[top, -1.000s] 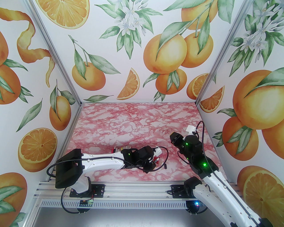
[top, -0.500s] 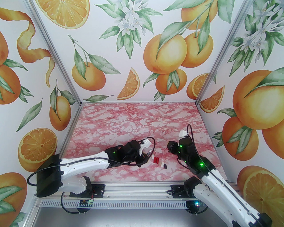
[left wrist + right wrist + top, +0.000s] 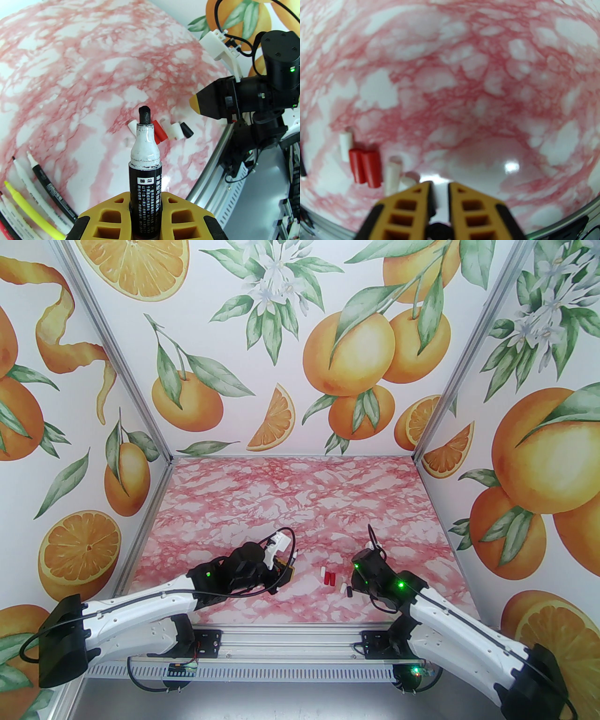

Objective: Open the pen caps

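Left wrist view: left hand (image 3: 145, 211) grips uncapped black marker (image 3: 145, 168); right hand (image 3: 439, 189) narrow beside caps (image 3: 365, 168).

Pens (image 3: 35, 206) cut off bottom-left

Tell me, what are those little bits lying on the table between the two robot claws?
Loose pen caps: white, red and black, in a short row on the marbled table between the left gripper and right gripper, seen from the top camera.

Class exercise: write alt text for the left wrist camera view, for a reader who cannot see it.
The left gripper holds an uncapped black marker upright, its black tip exposed. Beyond it, loose white, red and black caps lie on the pink marbled table; more pens lie lower left, the right gripper at right.
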`<move>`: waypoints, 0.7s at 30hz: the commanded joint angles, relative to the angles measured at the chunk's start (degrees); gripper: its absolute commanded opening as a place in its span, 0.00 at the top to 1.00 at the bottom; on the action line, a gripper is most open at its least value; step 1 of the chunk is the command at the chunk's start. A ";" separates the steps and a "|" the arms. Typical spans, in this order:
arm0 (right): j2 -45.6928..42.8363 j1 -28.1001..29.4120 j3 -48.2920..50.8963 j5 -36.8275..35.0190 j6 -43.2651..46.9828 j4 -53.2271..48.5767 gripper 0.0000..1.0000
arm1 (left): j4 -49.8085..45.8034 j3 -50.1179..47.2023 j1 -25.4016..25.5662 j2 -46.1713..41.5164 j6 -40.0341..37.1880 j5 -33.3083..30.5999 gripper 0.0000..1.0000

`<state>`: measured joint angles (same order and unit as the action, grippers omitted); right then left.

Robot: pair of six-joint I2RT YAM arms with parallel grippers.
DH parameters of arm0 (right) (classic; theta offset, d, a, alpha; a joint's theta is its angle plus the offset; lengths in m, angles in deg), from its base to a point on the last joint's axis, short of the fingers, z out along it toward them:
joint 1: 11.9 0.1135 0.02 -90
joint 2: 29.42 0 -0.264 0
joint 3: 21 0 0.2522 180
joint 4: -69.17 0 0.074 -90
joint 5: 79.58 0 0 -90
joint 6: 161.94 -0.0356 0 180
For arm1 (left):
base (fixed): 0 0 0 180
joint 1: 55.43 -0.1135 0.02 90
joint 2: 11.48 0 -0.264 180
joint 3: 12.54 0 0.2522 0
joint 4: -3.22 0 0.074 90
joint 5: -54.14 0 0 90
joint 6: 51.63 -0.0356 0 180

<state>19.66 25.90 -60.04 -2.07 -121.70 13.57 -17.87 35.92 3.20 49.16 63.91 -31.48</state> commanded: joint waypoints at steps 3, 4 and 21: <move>2.52 0.35 0.82 -2.95 -1.24 2.01 0.89 | 1.79 -1.61 -0.60 -2.28 0.07 -0.90 0.94; 2.83 0.39 0.67 -3.21 -1.14 2.25 0.89 | 1.82 -1.78 -0.53 -2.28 0.11 -0.92 0.94; 7.40 0.37 2.55 -2.15 -0.52 8.61 0.84 | 2.94 -1.56 -0.60 0.34 0.29 -0.17 0.94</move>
<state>26.65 25.95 -58.09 -3.36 -122.07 19.73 -17.20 34.28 2.85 49.16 63.93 -31.83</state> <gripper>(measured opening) 0.175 0.169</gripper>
